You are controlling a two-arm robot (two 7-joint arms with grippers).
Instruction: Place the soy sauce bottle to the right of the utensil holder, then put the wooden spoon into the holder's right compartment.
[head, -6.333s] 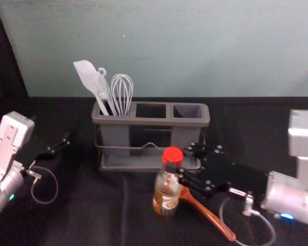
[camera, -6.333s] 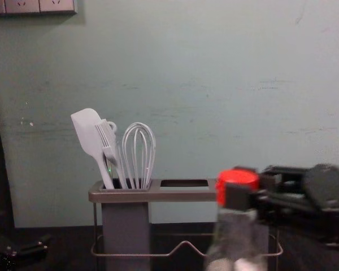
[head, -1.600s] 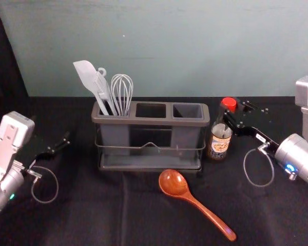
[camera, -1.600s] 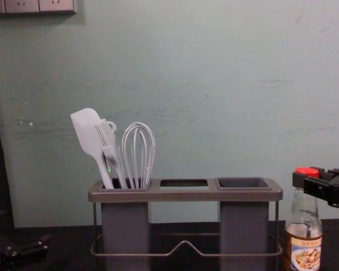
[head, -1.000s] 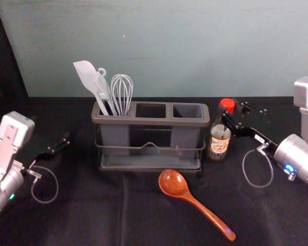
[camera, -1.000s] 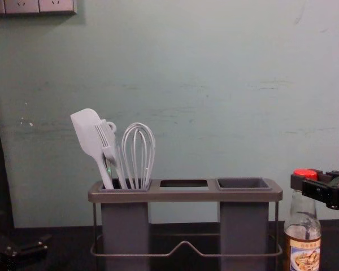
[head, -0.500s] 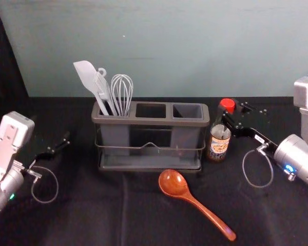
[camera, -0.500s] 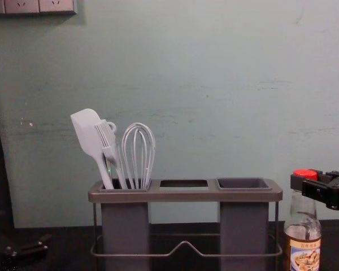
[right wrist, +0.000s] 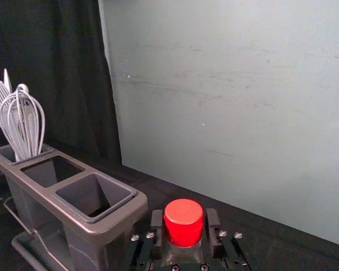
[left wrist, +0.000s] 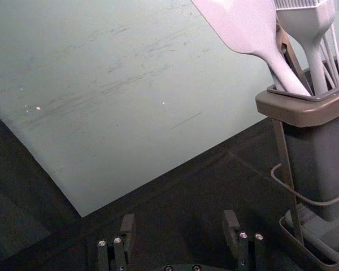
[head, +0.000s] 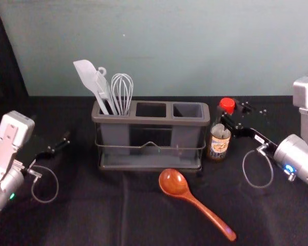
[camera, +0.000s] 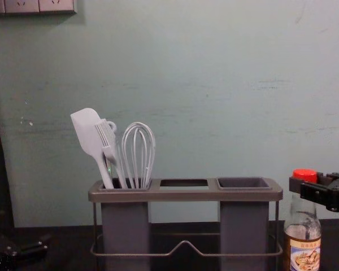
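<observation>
The soy sauce bottle [head: 218, 145] stands upright just right of the utensil holder [head: 150, 122]. My right gripper [head: 231, 111] reaches it from the right at the cap. In the right wrist view the fingers of the right gripper [right wrist: 185, 228] lie close to both sides of the red cap [right wrist: 183, 220], opening to release the bottle. The wooden spoon [head: 195, 202] lies before the holder, bowl toward it, handle slanting to the front right. Parked at the left is my left gripper [head: 55, 148]; in its wrist view the left gripper [left wrist: 178, 228] is open and holds nothing.
The holder's left compartment holds a white spatula [camera: 89, 135], a brush [camera: 108, 144] and a whisk [camera: 138, 155]. Its middle and right compartments [right wrist: 96, 195] are empty. A wall [head: 169, 46] rises behind the black-covered table [head: 82, 220].
Over the last seconds my right gripper has carried the bottle from before the holder to its right side, uncovering the spoon's bowl. Just now its near finger sits slightly lower in the chest view.
</observation>
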